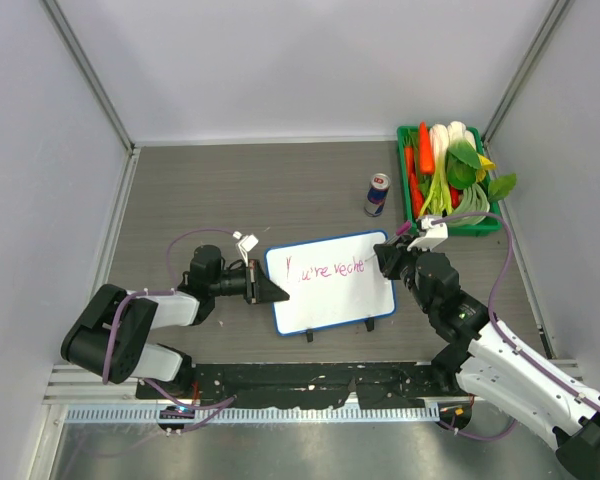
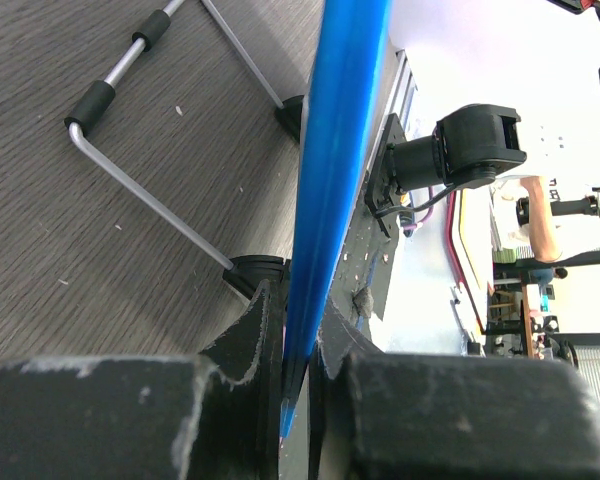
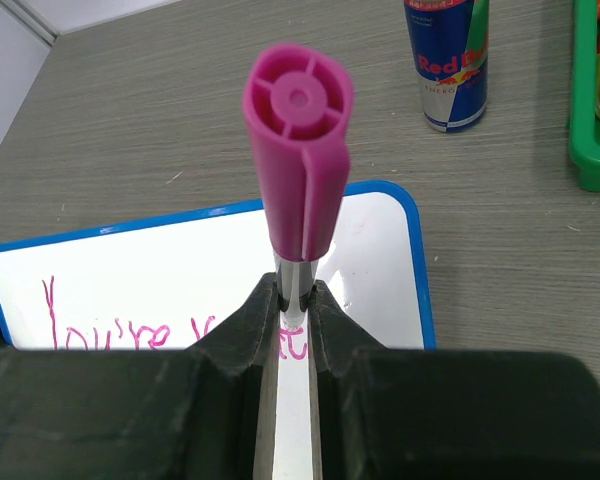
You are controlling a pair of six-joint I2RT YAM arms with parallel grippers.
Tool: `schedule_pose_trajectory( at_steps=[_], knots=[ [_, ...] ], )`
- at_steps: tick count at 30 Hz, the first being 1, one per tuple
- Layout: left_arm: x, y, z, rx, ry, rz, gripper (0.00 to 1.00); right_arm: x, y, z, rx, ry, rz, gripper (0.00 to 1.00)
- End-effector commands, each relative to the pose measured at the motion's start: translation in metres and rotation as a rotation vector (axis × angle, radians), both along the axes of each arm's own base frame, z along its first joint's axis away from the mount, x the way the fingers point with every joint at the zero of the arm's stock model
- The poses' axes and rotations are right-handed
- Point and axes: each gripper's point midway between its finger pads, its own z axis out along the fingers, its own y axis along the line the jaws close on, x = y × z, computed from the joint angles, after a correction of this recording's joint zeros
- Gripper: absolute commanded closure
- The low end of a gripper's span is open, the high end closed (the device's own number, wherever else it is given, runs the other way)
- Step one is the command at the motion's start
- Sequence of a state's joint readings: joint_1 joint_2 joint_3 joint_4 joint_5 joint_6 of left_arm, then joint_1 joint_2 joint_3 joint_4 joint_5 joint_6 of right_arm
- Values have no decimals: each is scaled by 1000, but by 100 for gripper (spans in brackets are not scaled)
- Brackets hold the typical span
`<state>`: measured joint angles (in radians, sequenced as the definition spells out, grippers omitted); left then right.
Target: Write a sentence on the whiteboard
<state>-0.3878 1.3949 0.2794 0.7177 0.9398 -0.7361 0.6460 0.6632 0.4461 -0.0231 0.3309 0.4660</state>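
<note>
The whiteboard, white with a blue rim, lies near the table's front. My left gripper is shut on its left edge; in the left wrist view the blue rim runs between the closed fingers of the left gripper. The sentence is one line of pink letters beginning "You're". My right gripper hovers over the board's right end. It is shut on a marker with a magenta cap on its top end, seen in the right gripper. The tip sits at the last letters on the whiteboard.
A Red Bull can stands behind the board, also close ahead as the can. A green basket of vegetables sits at the back right. The board's wire stand rests on the table underneath.
</note>
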Motion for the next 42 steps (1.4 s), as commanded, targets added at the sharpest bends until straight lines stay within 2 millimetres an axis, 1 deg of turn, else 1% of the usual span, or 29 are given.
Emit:
schedule_pose_trajectory(
  at_steps=[1, 15, 21, 29, 42],
  knots=[
    [6, 6, -24, 77, 81, 75, 100, 5, -1, 17, 39, -58, -20, 99],
    [6, 6, -22, 75, 75, 78, 100, 5, 2, 18, 49, -59, -8, 98],
    [6, 6, -22, 74, 76, 75, 100, 5, 3, 14, 39, -49, -4, 99],
    [6, 6, -22, 75, 74, 76, 100, 4, -2, 14, 38, -54, -21, 99],
    [6, 6, -23, 74, 75, 77, 100, 4, -3, 10, 19, -46, -21, 99]
  ],
)
